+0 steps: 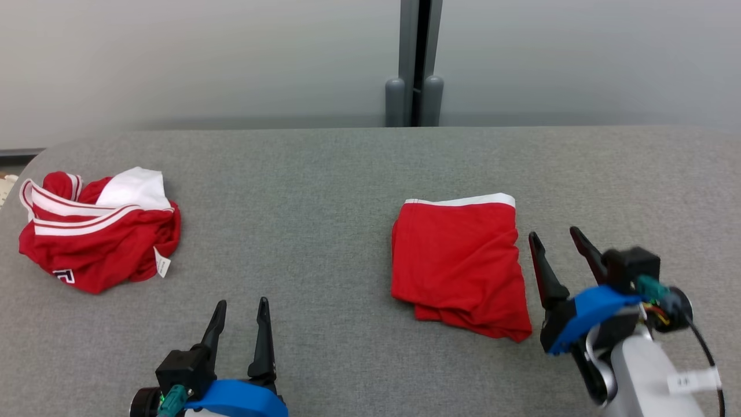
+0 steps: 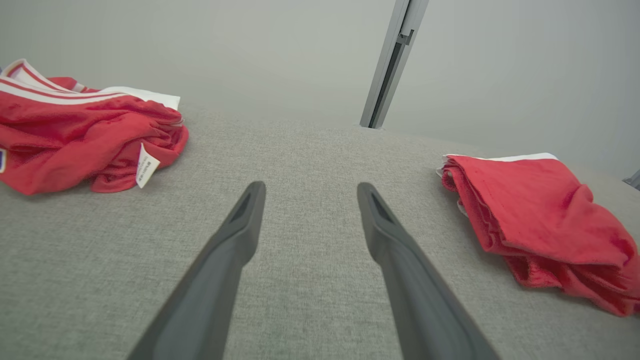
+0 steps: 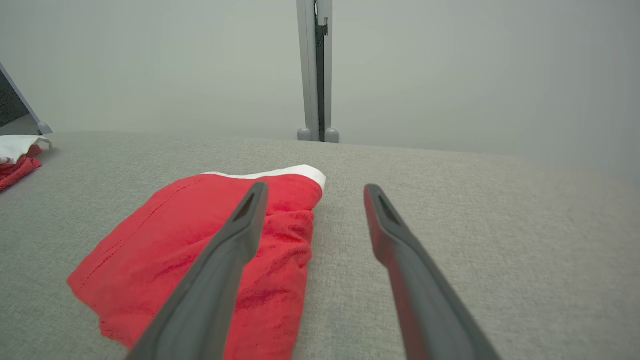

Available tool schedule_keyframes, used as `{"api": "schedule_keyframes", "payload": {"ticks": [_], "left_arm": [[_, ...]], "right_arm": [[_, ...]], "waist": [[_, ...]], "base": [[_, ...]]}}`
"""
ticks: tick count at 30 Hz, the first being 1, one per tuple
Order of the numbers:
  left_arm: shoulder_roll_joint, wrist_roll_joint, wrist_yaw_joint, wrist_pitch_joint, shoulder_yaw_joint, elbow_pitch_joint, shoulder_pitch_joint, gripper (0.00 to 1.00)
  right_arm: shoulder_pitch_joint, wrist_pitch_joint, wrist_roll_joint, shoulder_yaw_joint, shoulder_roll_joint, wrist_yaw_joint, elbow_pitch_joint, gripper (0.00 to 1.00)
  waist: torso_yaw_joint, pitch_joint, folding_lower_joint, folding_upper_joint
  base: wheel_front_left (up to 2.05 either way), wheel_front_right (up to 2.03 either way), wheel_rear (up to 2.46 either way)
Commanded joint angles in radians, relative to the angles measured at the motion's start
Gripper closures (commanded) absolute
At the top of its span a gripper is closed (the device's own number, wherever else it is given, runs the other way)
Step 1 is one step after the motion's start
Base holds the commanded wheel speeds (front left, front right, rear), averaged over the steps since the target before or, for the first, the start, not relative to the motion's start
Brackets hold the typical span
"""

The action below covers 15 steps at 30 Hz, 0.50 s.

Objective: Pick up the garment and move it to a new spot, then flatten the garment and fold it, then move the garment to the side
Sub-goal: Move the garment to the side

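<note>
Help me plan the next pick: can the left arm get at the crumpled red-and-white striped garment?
Probably yes. The crumpled red-and-white striped garment lies ahead and left of the left arm, whose jaws stand open; only bare grey tabletop lies between.

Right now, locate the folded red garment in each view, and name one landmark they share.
Head view: folded red garment right of centre, beside the right gripper.
Left wrist view: folded red garment at the right edge.
Right wrist view: folded red garment lower left, partly behind a finger.
Shared landmark: grey post beyond the table.
</note>
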Motion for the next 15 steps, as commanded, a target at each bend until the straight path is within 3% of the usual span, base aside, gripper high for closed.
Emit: {"api": "schedule_keyframes", "payload": {"ticks": [1,7,15], "left_arm": [[0.001,0.008,-0.004,-0.005,-0.001,0.0,-0.017,0.0],[-0.005,0.013,-0.014,-0.005,-0.005,0.009,-0.046,0.0],[-0.013,0.02,-0.019,-0.005,0.004,0.015,-0.067,0.0]], "right_arm": [[-0.029,0.034,-0.003,-0.003,0.0,0.0,0.012,0.0],[-0.137,0.296,-0.006,-0.02,-0.025,0.0,0.087,0.0],[-0.165,0.471,0.08,0.016,-0.073,0.0,0.156,0.0]], "waist": [[0.009,0.011,0.0,-0.0001],[0.054,0.057,0.0,-0.0001],[0.104,0.107,0.0,-0.0001]], "base": [[0.0,0.0,0.0],[0.0,0.0,0.0],[0.0,0.0,0.0]]}}
